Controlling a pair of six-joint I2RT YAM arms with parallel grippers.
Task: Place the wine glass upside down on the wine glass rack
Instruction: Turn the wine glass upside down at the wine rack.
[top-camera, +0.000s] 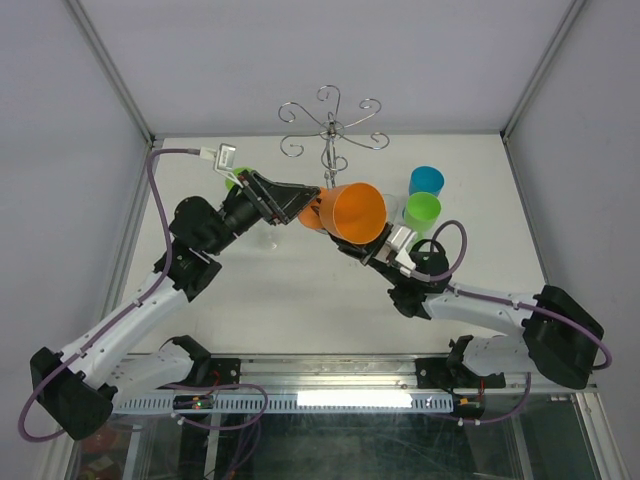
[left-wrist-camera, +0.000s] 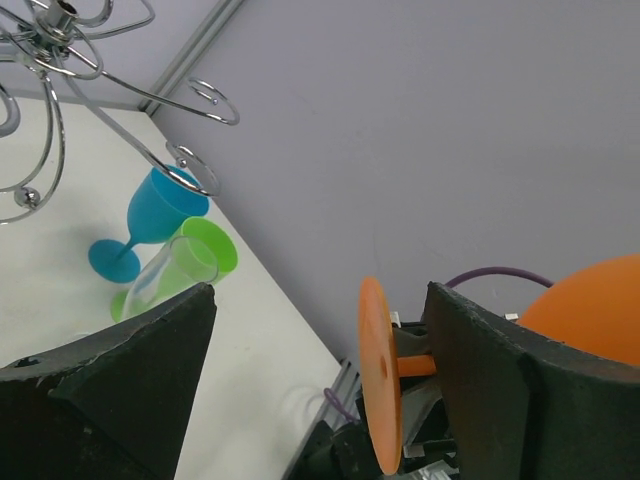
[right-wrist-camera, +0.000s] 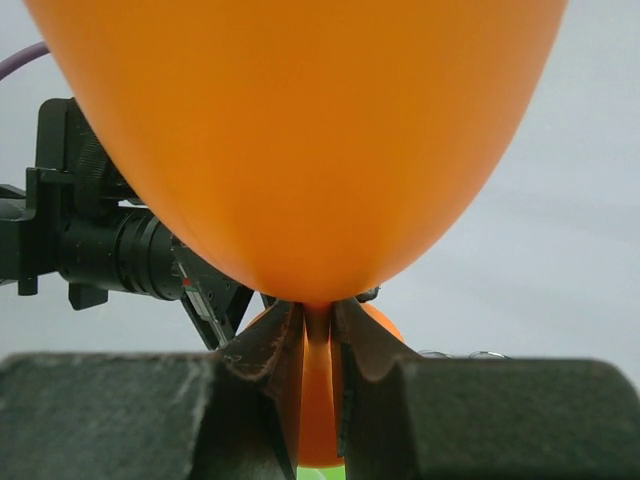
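Observation:
The orange wine glass (top-camera: 358, 212) is held in the air, lying nearly level, with its open bowl towards the top camera. My right gripper (top-camera: 350, 247) is shut on its stem (right-wrist-camera: 318, 400), just under the bowl (right-wrist-camera: 300, 140). My left gripper (top-camera: 300, 203) is open wide. The glass's round foot (left-wrist-camera: 380, 375) stands on edge between its jaws (left-wrist-camera: 320, 300), touching neither in this view. The chrome wine glass rack (top-camera: 330, 125) stands at the back of the table, just beyond the glass. Its scroll arms (left-wrist-camera: 60, 60) fill the upper left of the left wrist view.
A blue glass (top-camera: 426, 181) and a green glass (top-camera: 421, 210) stand upright right of the rack, also seen in the left wrist view as blue (left-wrist-camera: 160, 205) and green (left-wrist-camera: 205, 255). A clear glass (left-wrist-camera: 160, 280) stands to the left of them. Grey walls enclose the table (top-camera: 300, 310).

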